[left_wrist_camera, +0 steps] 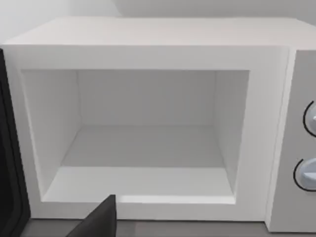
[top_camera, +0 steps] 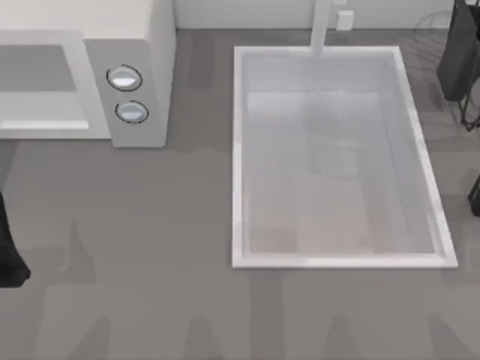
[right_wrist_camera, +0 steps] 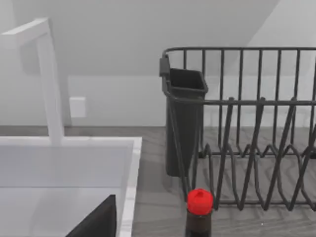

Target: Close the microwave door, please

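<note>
Plainly, the microwave (top_camera: 139, 45) stands in the bench's (top_camera: 150, 225) back left corner. Its long axis runs left to right along the back edge, and its mouth faces the front edge. The side panel with the two knobs (top_camera: 124, 78) is at its right end, toward the sink (top_camera: 238, 150).

From the left wrist view, the cavity (left_wrist_camera: 143, 133) lies open and is seen straight on, pale and bare inside. At the cavity's side away from the knobs, a dark-faced panel stands on edge. This looks to be the door (left_wrist_camera: 9, 158), swung out wide from the front rather than lying across the mouth. Its long axis is upright there, and its face is turned across the opening's side, not toward the cavity. I cannot tell more of it, since the frame cuts it off.

The left arm (top_camera: 9, 255) is at the bench's left edge, in front of the microwave and well apart from it. The left gripper (left_wrist_camera: 96, 222) shows as a dark wedge low before the cavity's sill, touching nothing. I cannot tell whether it is open or closed.

The right gripper (right_wrist_camera: 96, 222) shows as a similar dark wedge to the right of the sink, by the bench's right side. It is idle, and I cannot tell its state either. Beyond it stand the faucet (right_wrist_camera: 49, 84), a dark wire rack (right_wrist_camera: 256, 148) with a cutlery cup (right_wrist_camera: 185, 123) at its corner, and a red-capped bottle (right_wrist_camera: 199, 207) just in front of the rack.
</note>
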